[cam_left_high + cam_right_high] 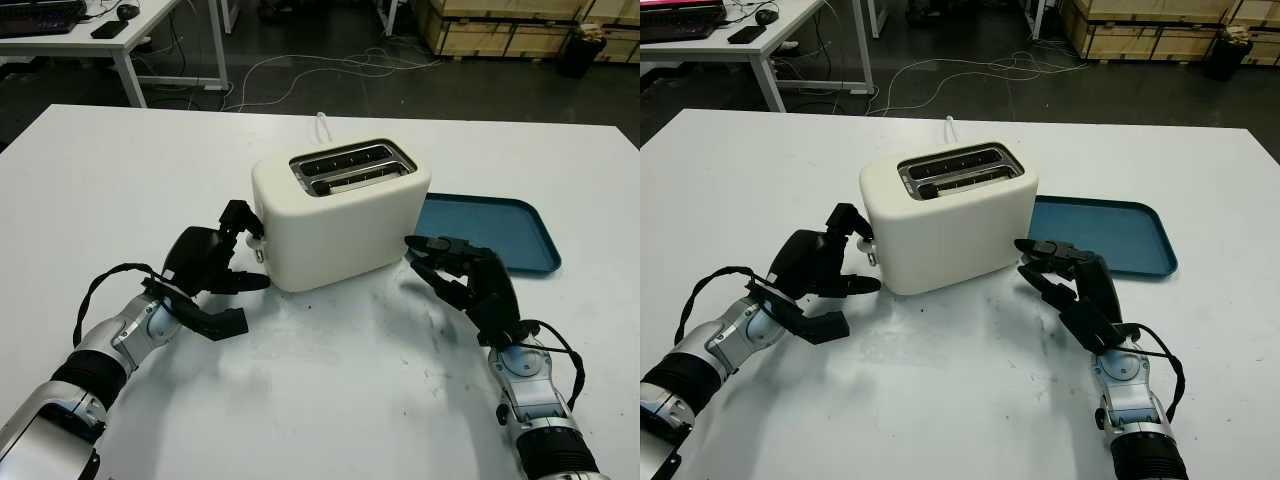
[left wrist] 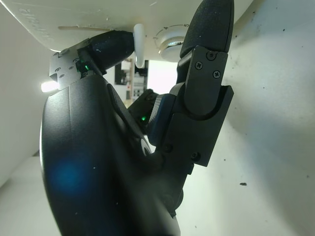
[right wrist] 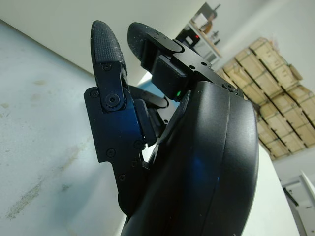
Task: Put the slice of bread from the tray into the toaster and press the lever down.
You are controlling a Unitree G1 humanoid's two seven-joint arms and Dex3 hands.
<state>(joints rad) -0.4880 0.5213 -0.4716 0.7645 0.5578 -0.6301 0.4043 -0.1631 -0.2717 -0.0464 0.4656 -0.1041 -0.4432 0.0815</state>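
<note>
At the middle of the white worktop [image 1: 120, 180] stands the cream toaster [image 1: 340, 225], its two slots [image 1: 352, 167] facing up. Dark wire guides show inside them; whether a slice of bread sits down in either slot cannot be told.

On the toaster's left end face is the small white lever [image 2: 139, 45], with a round dial [image 2: 170, 40] just beside it. The left hand [image 1: 205, 265] is close against that end. In the left wrist view one of its black fingers [image 2: 110, 45] meets the lever with its tip, while a second finger reaches alongside the dial. From the head camera, another finger points at the toaster's lower edge and the thumb hangs lower, away from the toaster and just above the worktop. These fingers are apart and extended, clamped on nothing; only the one tip touches the lever.

At the toaster's right end, near its lower front corner, is the right hand [image 1: 470, 280]. Its fingers are uncurled and point toward the toaster wall, with the foremost tip just short of it or barely touching; which cannot be told. It holds nothing.

Beyond the right hand, right of the toaster and partly behind it, a blue tray [image 1: 490, 230] lies flat on the worktop.

Behind the toaster a white cord [image 1: 322, 125] runs off toward the worktop's far edge. Farther back are loose cables [image 1: 330, 65] on the floor, a white desk [image 1: 150, 35] and stacked wooden crates [image 1: 500, 25].
</note>
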